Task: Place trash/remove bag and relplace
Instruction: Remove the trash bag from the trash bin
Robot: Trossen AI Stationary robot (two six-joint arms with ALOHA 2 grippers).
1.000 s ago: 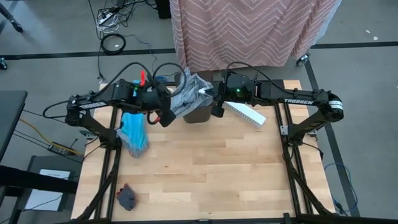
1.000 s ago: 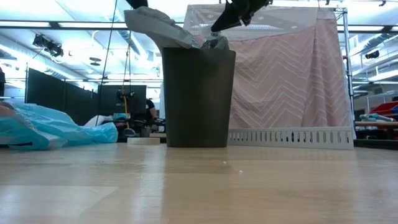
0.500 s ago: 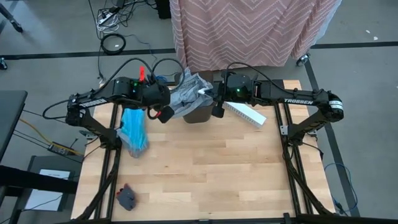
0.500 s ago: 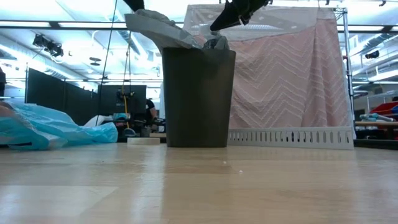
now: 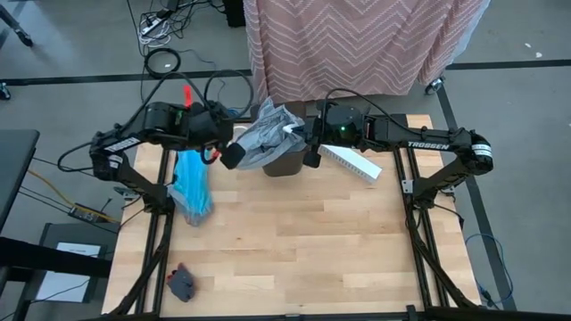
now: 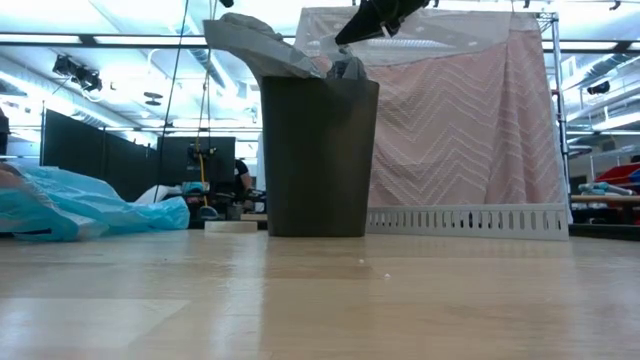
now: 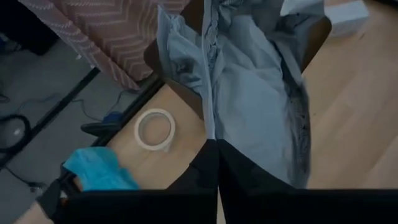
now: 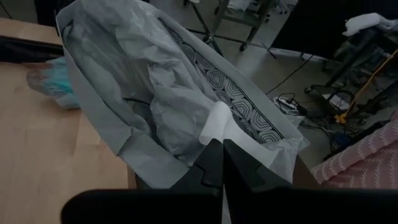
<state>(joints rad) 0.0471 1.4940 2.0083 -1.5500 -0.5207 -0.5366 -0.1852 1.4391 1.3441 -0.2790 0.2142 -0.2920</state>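
Note:
A dark bin [image 5: 285, 164] stands at the table's far middle, lined with the light grey bag [image 5: 266, 134], whose crumpled top rises above the rim [image 6: 262, 42]. My left gripper [image 5: 228, 158] is at the bin's left side and is shut on the bag. My right gripper [image 5: 300, 135] is at the bin's right side and is also shut on the bag. The turquoise replacement bag [image 5: 192, 185] lies flat on the table left of the bin. No trash shows. My left gripper pinches a gathered fold of the bag's left edge [image 7: 213, 127] between its two fingers, coming from the table's left. The plastic runs stretched from the fingers into the bin. My right gripper pinches the bag's right rim [image 8: 217, 129] between its two fingers, above the bin's edge, coming from the table's right. The bag stays hanging in the bin.
A white tape ring [image 7: 154, 129] lies by the bin's far left. A long white box [image 5: 351, 161] lies right of the bin. A small dark lump [image 5: 182, 283] sits near the front left corner. A pink patterned cloth [image 5: 357, 45] hangs behind the table.
My left gripper has shut on the bag's left edge and has drawn back toward the table's left and far side. That edge is pulled out sideways over the bin's rim. My right gripper has risen slightly.

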